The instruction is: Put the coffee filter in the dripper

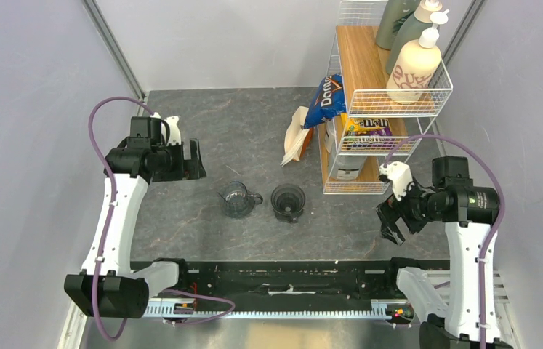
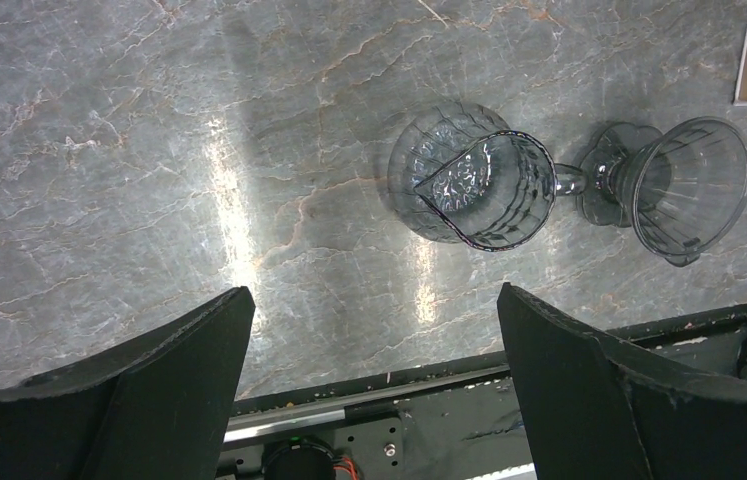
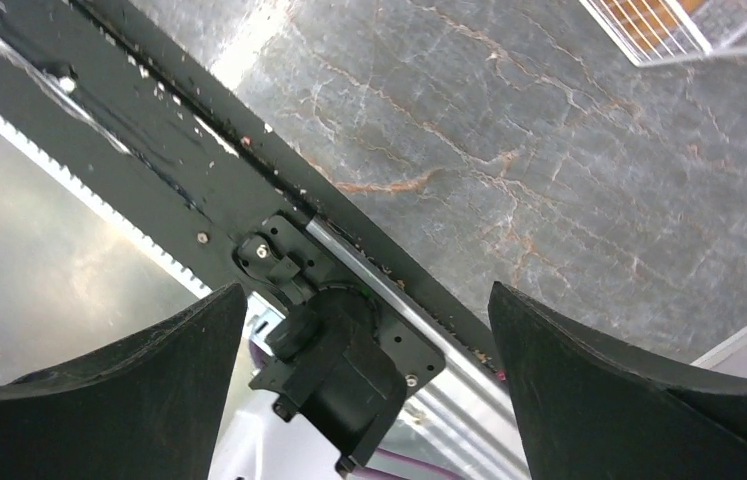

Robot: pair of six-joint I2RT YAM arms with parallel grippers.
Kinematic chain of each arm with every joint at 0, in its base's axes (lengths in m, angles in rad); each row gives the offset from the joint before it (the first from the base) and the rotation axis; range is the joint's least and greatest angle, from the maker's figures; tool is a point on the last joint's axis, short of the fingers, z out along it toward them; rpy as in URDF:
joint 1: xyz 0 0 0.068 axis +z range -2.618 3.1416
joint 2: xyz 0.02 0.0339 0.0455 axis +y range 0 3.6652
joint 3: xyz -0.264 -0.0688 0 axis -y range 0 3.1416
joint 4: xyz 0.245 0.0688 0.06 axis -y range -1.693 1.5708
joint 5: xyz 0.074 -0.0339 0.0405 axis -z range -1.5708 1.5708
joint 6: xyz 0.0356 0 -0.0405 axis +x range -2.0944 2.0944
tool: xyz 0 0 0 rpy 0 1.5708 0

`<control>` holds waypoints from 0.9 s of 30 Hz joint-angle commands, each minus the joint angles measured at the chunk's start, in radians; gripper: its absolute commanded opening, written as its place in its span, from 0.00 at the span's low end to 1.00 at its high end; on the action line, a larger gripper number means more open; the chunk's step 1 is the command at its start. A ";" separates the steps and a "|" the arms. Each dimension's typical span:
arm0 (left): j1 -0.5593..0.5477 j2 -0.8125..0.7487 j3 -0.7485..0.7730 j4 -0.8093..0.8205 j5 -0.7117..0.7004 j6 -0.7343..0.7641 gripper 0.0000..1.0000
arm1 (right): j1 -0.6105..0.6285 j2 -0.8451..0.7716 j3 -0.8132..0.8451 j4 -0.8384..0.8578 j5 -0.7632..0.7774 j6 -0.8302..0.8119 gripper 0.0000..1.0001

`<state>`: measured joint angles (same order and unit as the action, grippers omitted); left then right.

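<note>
Released and wide apart, the left jaws and the right jaws both grasp nothing. The left jaws hang over the tabletop [image 1: 254,131], looking toward the glass jug [image 2: 474,190]; the right jaws hover by the black rail [image 3: 149,130] at the near edge. No single coffee filter shows in any view. Only a beige-and-white wedge packet [image 1: 296,138] leans beside the chip bag [image 1: 326,100], well apart from the dripper [image 1: 288,201], which stands empty just beside the jug. A paper filter should be feather-light, floppy and easily creased, so pinch one wall gently at the rim.
</note>
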<state>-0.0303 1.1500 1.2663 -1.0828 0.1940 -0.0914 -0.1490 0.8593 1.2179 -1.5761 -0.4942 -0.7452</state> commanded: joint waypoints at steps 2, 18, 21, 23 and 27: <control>-0.003 -0.025 0.004 0.011 0.049 -0.029 1.00 | 0.140 0.019 -0.017 0.020 0.073 -0.133 0.99; -0.005 -0.140 -0.067 -0.014 0.281 0.238 1.00 | 0.861 0.224 0.054 0.335 0.287 0.169 0.95; -0.009 -0.155 -0.095 -0.029 0.375 0.459 1.00 | 0.902 0.253 0.070 0.369 0.315 0.165 0.95; -0.009 -0.147 -0.100 -0.026 0.395 0.585 1.00 | 0.904 0.276 0.099 0.367 0.305 0.178 0.95; -0.021 -0.122 -0.107 -0.013 0.474 0.706 1.00 | 0.903 0.277 0.128 0.359 0.269 0.224 0.96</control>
<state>-0.0372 1.0153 1.1671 -1.1206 0.5400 0.3843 0.7502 1.1442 1.2881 -1.2552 -0.2192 -0.5789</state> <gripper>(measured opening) 0.996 0.956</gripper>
